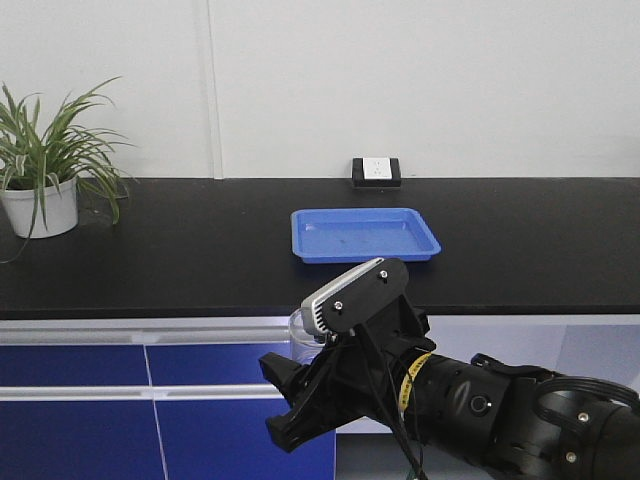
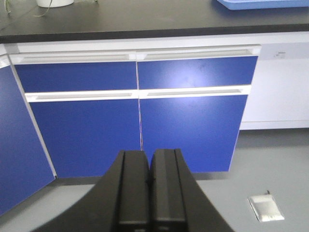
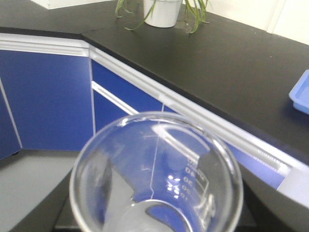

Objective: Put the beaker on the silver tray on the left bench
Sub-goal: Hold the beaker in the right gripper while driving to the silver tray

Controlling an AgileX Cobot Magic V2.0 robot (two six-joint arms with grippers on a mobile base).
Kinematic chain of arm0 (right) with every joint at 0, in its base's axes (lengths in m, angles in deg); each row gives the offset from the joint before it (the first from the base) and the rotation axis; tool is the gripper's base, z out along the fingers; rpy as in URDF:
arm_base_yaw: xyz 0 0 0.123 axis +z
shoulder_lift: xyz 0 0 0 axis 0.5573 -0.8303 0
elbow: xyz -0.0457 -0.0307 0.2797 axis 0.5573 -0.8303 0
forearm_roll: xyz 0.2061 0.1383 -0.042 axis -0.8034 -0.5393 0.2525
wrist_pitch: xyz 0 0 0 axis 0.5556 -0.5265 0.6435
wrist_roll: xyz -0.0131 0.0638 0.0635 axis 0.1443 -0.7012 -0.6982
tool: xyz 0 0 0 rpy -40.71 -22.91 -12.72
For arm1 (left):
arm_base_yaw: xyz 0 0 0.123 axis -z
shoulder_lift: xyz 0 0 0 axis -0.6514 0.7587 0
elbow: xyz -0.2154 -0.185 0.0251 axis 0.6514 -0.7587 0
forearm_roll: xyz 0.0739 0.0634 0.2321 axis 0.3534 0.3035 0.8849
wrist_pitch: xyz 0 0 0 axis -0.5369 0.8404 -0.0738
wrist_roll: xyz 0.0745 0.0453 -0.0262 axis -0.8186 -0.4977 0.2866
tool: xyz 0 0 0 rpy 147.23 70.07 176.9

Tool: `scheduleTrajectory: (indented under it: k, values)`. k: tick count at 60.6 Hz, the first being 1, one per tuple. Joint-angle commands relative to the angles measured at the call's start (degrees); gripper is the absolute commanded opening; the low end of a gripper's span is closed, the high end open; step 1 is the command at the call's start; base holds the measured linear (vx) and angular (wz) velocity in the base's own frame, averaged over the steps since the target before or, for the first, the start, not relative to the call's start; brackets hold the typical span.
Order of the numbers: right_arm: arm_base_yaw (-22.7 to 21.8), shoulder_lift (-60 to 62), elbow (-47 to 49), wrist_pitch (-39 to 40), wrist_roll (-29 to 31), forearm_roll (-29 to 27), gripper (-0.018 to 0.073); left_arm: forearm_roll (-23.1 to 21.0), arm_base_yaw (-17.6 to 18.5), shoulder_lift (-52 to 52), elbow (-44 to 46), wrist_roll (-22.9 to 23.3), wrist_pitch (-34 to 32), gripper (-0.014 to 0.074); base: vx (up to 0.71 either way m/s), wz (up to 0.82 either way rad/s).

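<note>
The beaker [image 3: 157, 169] is clear glass with printed graduations, and its open mouth fills the lower right wrist view. My right gripper [image 3: 154, 217] is shut on it, dark fingers showing at both lower sides. In the front view the beaker's rim [image 1: 302, 327] peeks out beside the wrist camera, held in the air in front of the blue cabinets, below the countertop edge; the right gripper [image 1: 275, 400] points left. My left gripper [image 2: 148, 179] is shut with nothing in it, well above the grey floor. The silver tray is out of view.
A black countertop [image 1: 200, 250] with a wall socket [image 1: 376, 171] carries a blue tray [image 1: 365, 234] and a potted plant [image 1: 45, 165]. Blue cabinets [image 2: 140, 121] stand below. Another black counter stretch [image 3: 29, 17] meets it at a corner. A small white object [image 2: 266, 208] lies on the floor.
</note>
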Motion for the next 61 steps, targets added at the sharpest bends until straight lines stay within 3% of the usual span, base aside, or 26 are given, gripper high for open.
scheduleTrajectory:
  k: [1, 61]
  values:
    - [-0.1, 2.3, 2.1, 3.9, -0.2, -0.4, -0.0014, -0.5, 0.1, -0.5, -1.1, 0.0, -4.5, 0.0001, -0.3, -0.01]
    - [-0.1, 2.3, 2.1, 3.9, -0.2, -0.4, -0.0013, -0.5, 0.1, -0.5, -1.1, 0.0, -4.5, 0.0001, -0.26, -0.05]
